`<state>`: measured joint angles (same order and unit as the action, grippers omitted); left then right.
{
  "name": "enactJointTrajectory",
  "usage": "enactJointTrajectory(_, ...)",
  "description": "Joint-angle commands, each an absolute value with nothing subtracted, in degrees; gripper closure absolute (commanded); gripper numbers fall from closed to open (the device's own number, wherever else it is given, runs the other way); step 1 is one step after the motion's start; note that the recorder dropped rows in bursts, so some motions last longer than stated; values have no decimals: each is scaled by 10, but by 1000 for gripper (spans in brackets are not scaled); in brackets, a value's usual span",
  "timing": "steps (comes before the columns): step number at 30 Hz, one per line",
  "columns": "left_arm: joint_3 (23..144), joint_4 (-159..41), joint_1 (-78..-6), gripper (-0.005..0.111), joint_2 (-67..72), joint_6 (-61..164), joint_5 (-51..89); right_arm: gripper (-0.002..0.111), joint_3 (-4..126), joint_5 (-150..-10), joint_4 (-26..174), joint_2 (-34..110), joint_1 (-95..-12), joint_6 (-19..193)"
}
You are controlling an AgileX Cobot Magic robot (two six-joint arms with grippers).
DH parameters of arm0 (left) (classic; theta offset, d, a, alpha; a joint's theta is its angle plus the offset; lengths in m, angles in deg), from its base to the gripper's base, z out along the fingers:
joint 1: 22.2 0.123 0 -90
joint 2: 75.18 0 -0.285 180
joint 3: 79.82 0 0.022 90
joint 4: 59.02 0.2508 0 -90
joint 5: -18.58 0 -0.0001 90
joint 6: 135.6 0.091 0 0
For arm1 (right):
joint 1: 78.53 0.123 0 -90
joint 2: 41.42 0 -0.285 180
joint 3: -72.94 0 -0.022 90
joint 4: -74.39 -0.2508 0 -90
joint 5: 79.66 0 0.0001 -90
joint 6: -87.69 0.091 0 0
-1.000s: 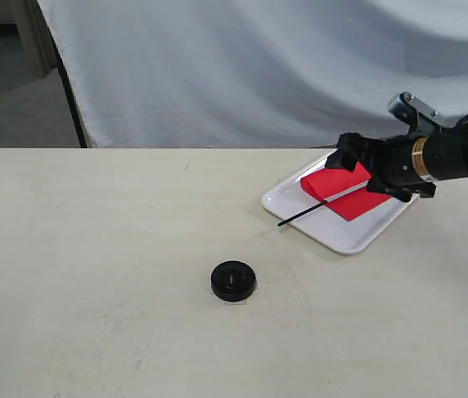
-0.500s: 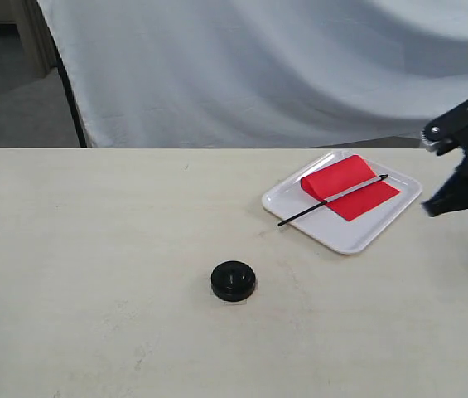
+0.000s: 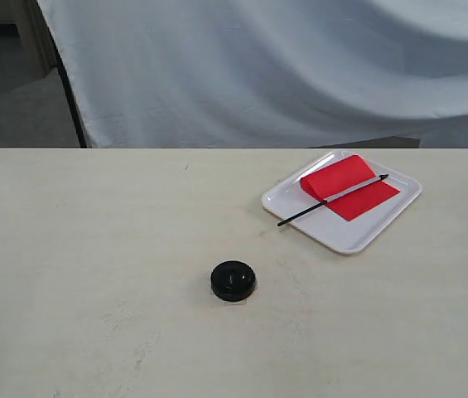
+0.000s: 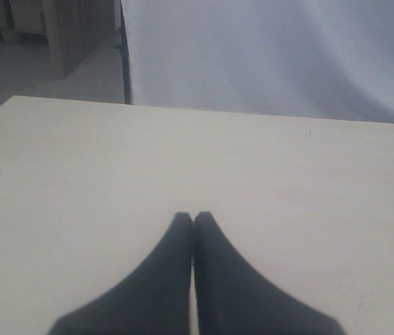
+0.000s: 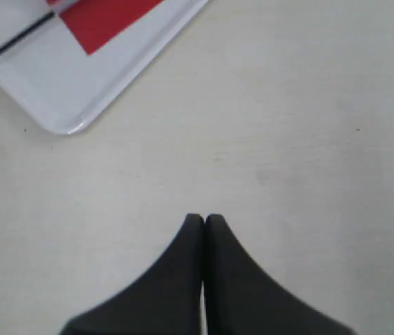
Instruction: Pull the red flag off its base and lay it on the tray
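Cream counter (image 3: 93, 332) carries all of it. On its far right side sits the white tray (image 3: 380, 220), and the red flag (image 3: 349, 186) lies flat inside it, cloth spread, with the bare end of the black pole poking out over the rim toward the middle of the counter. The base (image 3: 234, 280) stands alone, well apart from the tray, with nothing in it. The left claw (image 4: 194, 220) and the right claw (image 5: 204, 222) are both pinched together and empty, each over bare counter. The task looks done, with nothing left but parking the arms.
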<state>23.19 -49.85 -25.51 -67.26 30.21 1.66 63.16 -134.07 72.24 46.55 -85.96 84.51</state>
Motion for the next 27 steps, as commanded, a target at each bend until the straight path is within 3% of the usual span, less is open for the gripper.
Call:
enactJointTrajectory(1, 230, -499, -257, 107, -674, 301, 15, 109, 561, -1267, 712, 313, -939, 864)
enactJointTrajectory(7, 230, -499, -257, 107, -674, 301, 15, 109, 400, -1062, 713, 90, -946, 898)
enactJointTrajectory(16, 230, -499, -257, 107, -674, 301, 15, 109, 208, -923, 714, -133, -822, 913)
enactJointTrajectory(24, 230, -499, -257, 107, -674, 301, 15, 109, 161, -881, 729, -331, -821, 928)
enactJointTrajectory(27, 230, -499, -257, 107, -674, 301, 15, 109, 159, -873, 729, -336, -821, 924)
